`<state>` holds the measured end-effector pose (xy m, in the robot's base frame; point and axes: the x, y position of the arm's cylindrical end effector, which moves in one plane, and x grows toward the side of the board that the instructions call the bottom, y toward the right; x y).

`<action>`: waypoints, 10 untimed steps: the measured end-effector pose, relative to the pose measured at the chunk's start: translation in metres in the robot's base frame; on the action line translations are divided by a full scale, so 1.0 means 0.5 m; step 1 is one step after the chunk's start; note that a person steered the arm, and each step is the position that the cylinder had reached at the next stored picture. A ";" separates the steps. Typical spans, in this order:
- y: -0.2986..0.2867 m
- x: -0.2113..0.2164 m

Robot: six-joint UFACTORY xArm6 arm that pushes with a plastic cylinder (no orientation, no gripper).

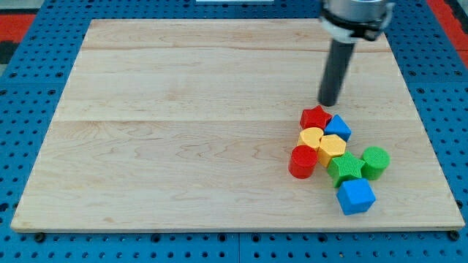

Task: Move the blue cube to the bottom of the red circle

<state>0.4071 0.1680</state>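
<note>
1. Tip (328,103) of dark rod, resting on the board in its right half, nearer the top edge than the cluster of blocks; touching nothing and, being a bare rod with no jaws, holding nothing.
2. Blue cube (356,196): lowest block of the cluster, near the bottom edge toward the bottom-right corner; upper side just beside, perhaps touching, the green star-shaped block (345,167).
3. Red circle (303,161): short red cylinder at the cluster's left side, touching the yellow blocks (322,142); bare board directly below it, toward the bottom edge.
4. Remaining blocks: red star-shaped block (316,117) and small blue block (338,127) just below the tip; green cylinder (375,162) on the right flank.
5. Governing relation: blue cube lies well apart from the tip, straight down the board and slightly right, with the whole cluster between the two.
6. Judgement: goal spot sits left of the cube and roughly level with it, so the push calls for contact on the cube's right face; reaching that face likely means skirting the cluster along the right edge, since a straight descent would scatter the stars and cylinders.
</note>
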 end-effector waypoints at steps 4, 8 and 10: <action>0.246 0.264; -0.033 0.348; -0.122 0.346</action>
<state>0.5800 0.1071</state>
